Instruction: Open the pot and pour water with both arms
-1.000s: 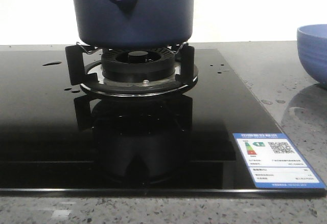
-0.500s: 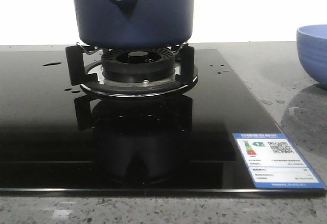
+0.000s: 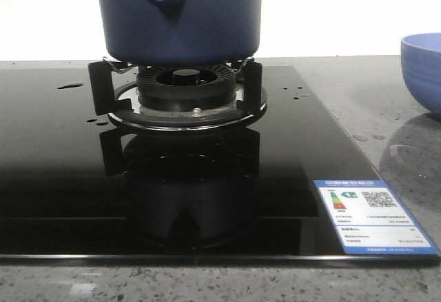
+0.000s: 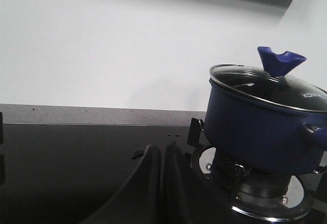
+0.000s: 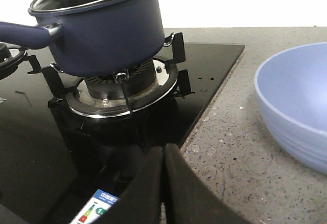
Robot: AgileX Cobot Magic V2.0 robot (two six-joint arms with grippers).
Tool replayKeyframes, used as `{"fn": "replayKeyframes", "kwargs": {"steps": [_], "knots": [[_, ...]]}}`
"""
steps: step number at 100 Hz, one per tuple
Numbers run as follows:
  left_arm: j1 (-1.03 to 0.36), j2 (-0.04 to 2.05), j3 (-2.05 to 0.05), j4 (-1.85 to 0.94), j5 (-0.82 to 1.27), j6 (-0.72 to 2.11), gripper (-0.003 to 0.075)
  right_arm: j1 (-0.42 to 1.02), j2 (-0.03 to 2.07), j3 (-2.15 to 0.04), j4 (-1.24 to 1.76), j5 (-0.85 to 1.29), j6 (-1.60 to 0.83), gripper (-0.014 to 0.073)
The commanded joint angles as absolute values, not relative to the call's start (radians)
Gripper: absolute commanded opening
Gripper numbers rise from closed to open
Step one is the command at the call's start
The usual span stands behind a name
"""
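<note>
The dark navy-blue pot (image 3: 179, 16) stands on the burner's black supports, its stubby tube with a hole facing the front camera. In the left wrist view the pot (image 4: 260, 127) carries a glass lid (image 4: 271, 83) with a blue knob (image 4: 280, 61). The right wrist view shows the pot (image 5: 102, 27) with its long handle (image 5: 20, 34) and the lid on. Small drops of water (image 3: 296, 95) dot the black hob. My left gripper (image 4: 162, 147) is shut and empty, off to the pot's side. My right gripper (image 5: 164, 150) is shut and empty, over the hob's edge.
A light-blue ribbed bowl (image 3: 422, 67) sits on the speckled grey counter (image 3: 372, 102) to the right of the hob; the bowl (image 5: 296, 106) is close beside my right gripper. An energy label (image 3: 372, 216) is stuck on the hob's front right corner. A white wall rises behind.
</note>
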State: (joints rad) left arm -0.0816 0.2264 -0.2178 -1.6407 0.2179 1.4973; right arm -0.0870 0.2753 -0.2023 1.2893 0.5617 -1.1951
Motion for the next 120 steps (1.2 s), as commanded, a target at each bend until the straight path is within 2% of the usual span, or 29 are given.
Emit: {"fn": "replayKeyframes", "kwargs": {"steps": [1,33,41,50,63,70,82,120], "knots": [[-0.079,0.234,-0.244,-1.666,0.225,1.488,-0.0019,-0.085,0.281,-0.227,1.335,0.552,-1.207,-0.0051],[-0.079,0.234,-0.244,-1.666,0.223,1.488,-0.0019,-0.085,0.281,-0.227,1.335,0.552,-1.207,-0.0051],[-0.079,0.234,-0.244,-1.575,0.217,1.426,-0.0019,-0.085,0.281,-0.227,1.335,0.552,-1.207,-0.0051],[-0.079,0.234,-0.249,-1.270,0.155,1.077,-0.0019,-0.085,0.281,-0.227,1.335,0.552,-1.207,-0.0051],[-0.079,0.234,-0.242,-0.475,0.044,0.245,-0.0019,-0.085,0.281,-0.227,1.335,0.552,-1.207,-0.0051],[-0.081,0.234,-0.226,-0.191,0.024,0.006,-0.0019,-0.085,0.281,-0.227,1.335,0.552,-1.207,-0.0051],[-0.081,0.215,-0.166,-0.153,0.022,-0.015,-0.0019,-0.085,0.281,-0.227,1.335,0.552,-1.207,-0.0051],[-0.081,-0.032,0.036,-0.081,0.049,-0.031,-0.0019,-0.085,0.281,-0.227,1.335,0.552,-1.207,-0.0051]]}}
